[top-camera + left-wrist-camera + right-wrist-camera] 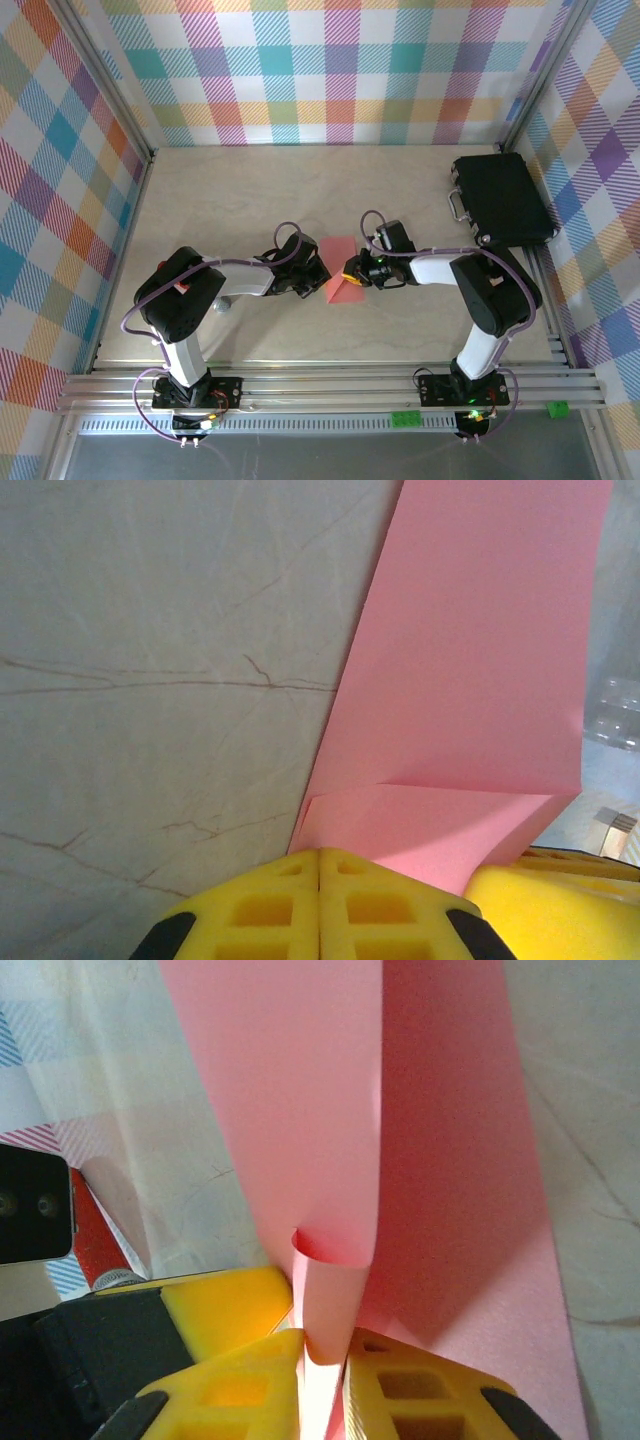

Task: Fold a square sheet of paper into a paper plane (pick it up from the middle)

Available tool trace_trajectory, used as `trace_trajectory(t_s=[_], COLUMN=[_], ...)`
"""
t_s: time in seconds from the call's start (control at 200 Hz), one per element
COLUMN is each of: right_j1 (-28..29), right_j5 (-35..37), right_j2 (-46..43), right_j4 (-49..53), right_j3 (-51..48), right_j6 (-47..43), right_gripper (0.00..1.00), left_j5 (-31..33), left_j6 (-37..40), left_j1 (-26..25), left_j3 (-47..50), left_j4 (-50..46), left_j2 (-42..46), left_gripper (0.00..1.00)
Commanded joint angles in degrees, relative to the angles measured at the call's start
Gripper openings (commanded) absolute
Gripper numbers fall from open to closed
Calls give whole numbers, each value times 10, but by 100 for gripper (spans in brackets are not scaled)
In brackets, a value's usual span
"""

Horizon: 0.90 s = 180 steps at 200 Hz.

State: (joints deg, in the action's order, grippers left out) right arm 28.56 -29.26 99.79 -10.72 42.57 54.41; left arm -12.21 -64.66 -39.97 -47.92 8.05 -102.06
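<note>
Salmon-pink and partly folded, the square sheet of paper (340,268) sits at the centre of the pale table (250,200), raised between two grippers. At its 9 o'clock edge the left gripper (318,280) has its yellow fingers pressed together on a folded flap of the sheet, seen close up from the left wrist (319,855). At 3 o'clock the right gripper (352,275) pinches a curled loop of the same paper between its nearly closed fingers (322,1345). A black case (500,198) lies well apart at 2 o'clock, near the far right corner.
</note>
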Motion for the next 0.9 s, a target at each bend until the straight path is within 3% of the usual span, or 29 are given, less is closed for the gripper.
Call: trace_trajectory(t_s=[0.0, 0.29, 0.605, 0.765, 0.895], right_j1=[3, 5, 4, -6, -18], right_j5=[-13, -11, 53, 18, -56], right_j2=[13, 18, -86, -136, -157], right_j4=[-12, -12, 1, 2, -27], right_j3=[3, 9, 5, 19, 30], right_j6=[-16, -24, -78, -99, -83], right_gripper=[18, 15, 6, 6, 6], left_j5=[-3, -15, -23, -79, -112], left_j6=[14, 22, 120, 132, 119], left_j1=[9, 11, 53, 72, 74], left_j3=[-1, -3, 1, 45, 83], left_j4=[-61, -45, -99, -18, 74], left_j2=[1, 10, 139, 207, 254], left_gripper=[8, 10, 27, 43, 69])
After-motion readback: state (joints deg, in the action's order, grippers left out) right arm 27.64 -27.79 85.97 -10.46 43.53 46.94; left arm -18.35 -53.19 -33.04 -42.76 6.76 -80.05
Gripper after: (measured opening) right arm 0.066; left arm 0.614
